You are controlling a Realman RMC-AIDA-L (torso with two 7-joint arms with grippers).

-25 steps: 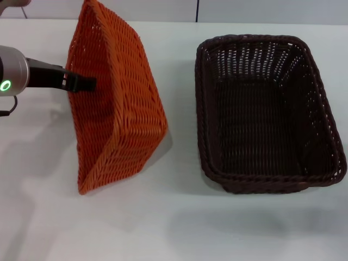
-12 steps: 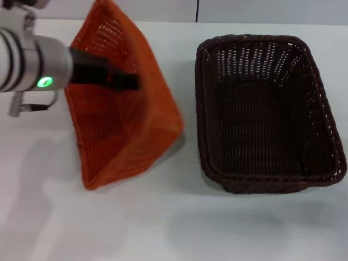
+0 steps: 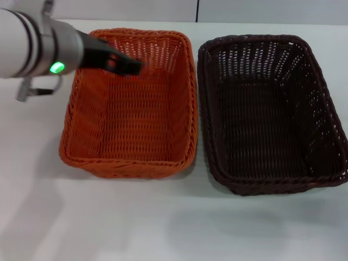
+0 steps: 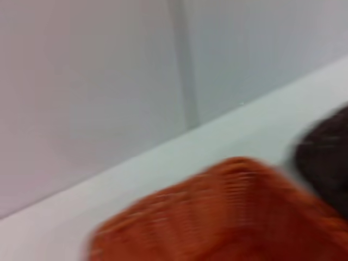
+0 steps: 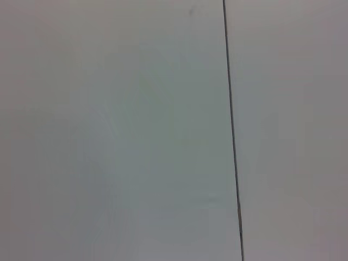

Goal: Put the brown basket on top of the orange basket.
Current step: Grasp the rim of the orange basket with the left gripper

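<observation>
The orange basket [image 3: 130,109] sits flat on the white table, opening up, at the left of the head view. Right beside it, rims nearly touching, stands the brown basket [image 3: 269,109], also upright and with nothing in it. My left gripper [image 3: 130,65] reaches in from the far left and hovers over the orange basket's far part, just inside its rim. The left wrist view catches the orange basket [image 4: 228,217] blurred below and an edge of the brown basket [image 4: 326,157]. My right arm does not show.
The white table [image 3: 163,217] extends in front of both baskets. A pale wall with a dark vertical seam [image 5: 231,130] fills the right wrist view and runs behind the table.
The orange basket, tipped up on its side a second ago, has dropped flat onto its base beside the brown basket. My left gripper has risen and moved to the right over it.
</observation>
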